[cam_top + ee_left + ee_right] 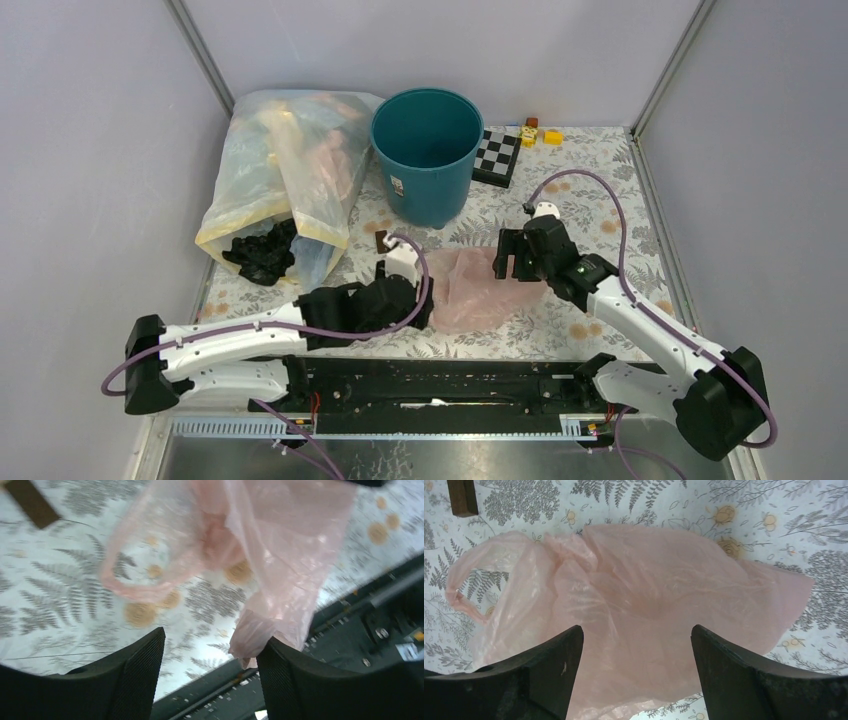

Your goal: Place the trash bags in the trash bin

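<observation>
- Step in hand: picking up the pink bag (468,287), a thin, crumpled film lying flat on the table (600,205), near the middle and between the two grippers.
- The bin (425,155) stands upright on the far side, at the centre and close behind the pink bag. The top view shows nothing inside it.
- Left gripper (210,640): jaws wide apart and nothing clamped. One fold of the pink bag (270,555) hangs against its right finger (280,670), and the rest drapes away from the gap.
- Right gripper (636,630): jaws wide, hovering over the middle of the pink bag (649,600) with no film between them. It sits at the bag's right end in the top view.
- A clear sack (285,165) leans just left of the bin, and black bags (262,252) spill from its near end. I judge these are waiting their turn.
- A brown block (381,241) lies just beside the bag's left end, close enough to get in the way.
- Next move, as I judge it: one gripper has to come down onto a bunched fold, not a flat sheet, and close fully. It then needs to lift high enough to clear the bin's rim, carry a short way out and left, and let go over the mouth.
- The film is slippery and limp, so a shallow pinch may slide off, and a trailing tail could catch on the rim.
</observation>
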